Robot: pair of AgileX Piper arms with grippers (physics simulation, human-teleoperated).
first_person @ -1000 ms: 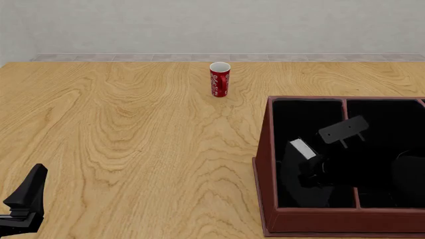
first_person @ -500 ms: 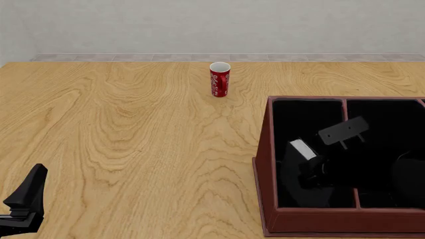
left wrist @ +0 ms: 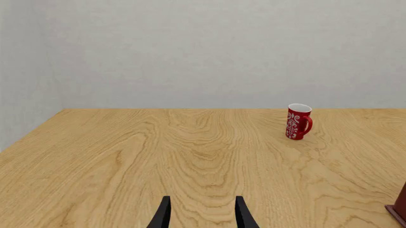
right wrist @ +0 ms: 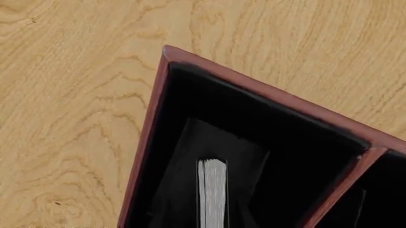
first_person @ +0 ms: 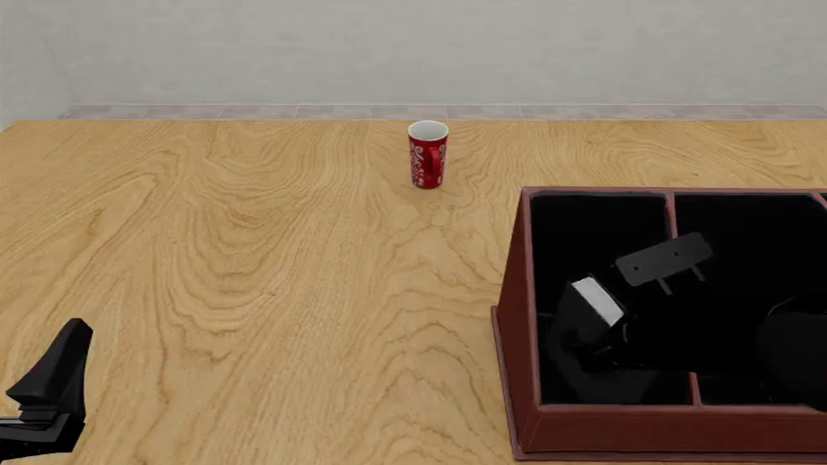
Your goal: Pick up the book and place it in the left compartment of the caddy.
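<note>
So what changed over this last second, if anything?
The book shifted slightly lower and tilted inside the left compartment of the caddy, with the right arm's black bracket moving slightly. Whether it was released cannot be told. The left gripper and red mug stayed put.

Right end effector [first_person: 605,341] lost against black caddy [first_person: 514,291] lining; grip unreadable.

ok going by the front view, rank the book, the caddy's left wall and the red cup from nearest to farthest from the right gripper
1. The book: at the right gripper itself, over the caddy's left compartment.
2. The caddy's left wall: just left of the book.
3. The red cup: far back on the table, well beyond the caddy.
</note>
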